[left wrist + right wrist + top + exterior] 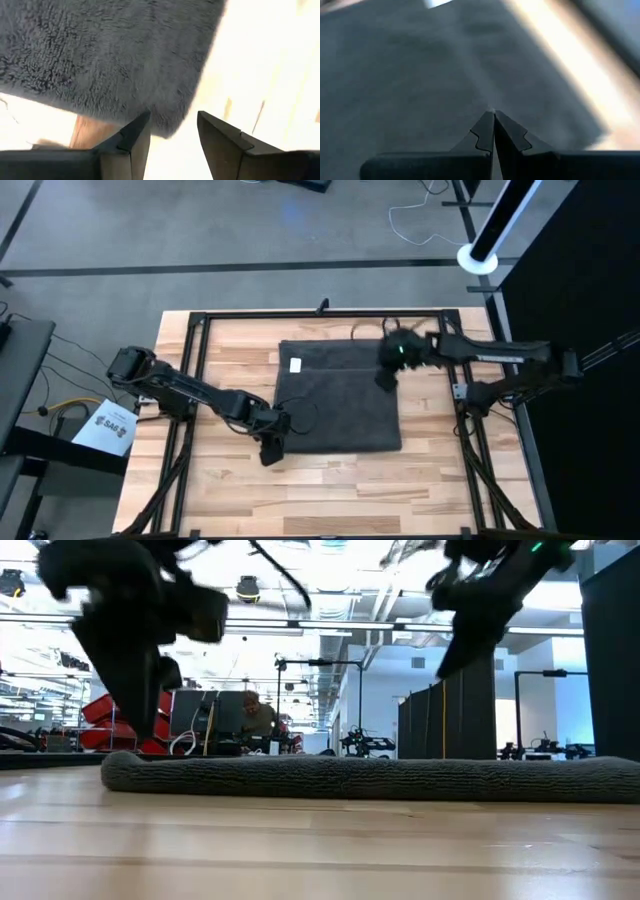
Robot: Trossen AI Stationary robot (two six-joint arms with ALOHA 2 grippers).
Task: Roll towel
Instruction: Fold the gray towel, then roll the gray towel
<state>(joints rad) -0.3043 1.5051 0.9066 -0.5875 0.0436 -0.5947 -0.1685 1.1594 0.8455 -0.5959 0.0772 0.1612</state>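
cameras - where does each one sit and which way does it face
High: overhead, straight down on towel, both arms, table.
Low: table height, level across towel into room; both arms overhead.
Left wrist: past open left pincer at towel corner.
Right wrist: past shut right pincer over towel.
All share the towel.

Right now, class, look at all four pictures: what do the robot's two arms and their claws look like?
Both arms are dark, slim and jointed, with thin black cables looping along them. The right claw carries a small green light near its wrist; its fingers are black wedges with stepped inner edges. The left claw has two matt black, angular fingers tapering to points.
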